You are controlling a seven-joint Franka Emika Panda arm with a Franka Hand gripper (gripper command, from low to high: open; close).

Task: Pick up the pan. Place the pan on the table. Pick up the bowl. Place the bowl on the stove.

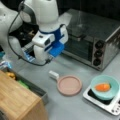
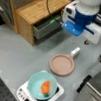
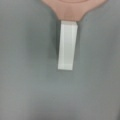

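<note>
Front views both show the work from opposite sides; no brand, label or writing can be read anywhere. Going left to right in a front view, a wooden block-like top (image 1: pixel 17 100) fills the lower left corner, with a dark drawer (image 1: pixel 35 88) holding green and yellow items beside it; above hangs the white and blue arm with its tool (image 1: pixel 47 61), raised above the grey surface (image 1: pixel 75 110) and touching nothing; whether its fingers are spread or pressed together I cannot tell. Next comes the pan (image 1: pixel 69 85), dusty pink, lying flat on the surface with its white handle (image 1: pixel 53 75) pointing toward the arm; behind it stands a steel toaster oven (image 1: pixel 95 42). Farthest right, the bowl (image 1: pixel 105 87), light teal with an orange item (image 1: pixel 102 87) inside, sits on the stove (image 1: pixel 100 98).

In a front view the pan (image 2: pixel 62 64) lies between the arm and the bowl (image 2: pixel 42 86), which rests on the stove (image 2: pixel 38 95).

Wrist view looks straight down on the handle (image 3: pixel 66 45) and the pan's edge (image 3: pixel 72 8).
</note>
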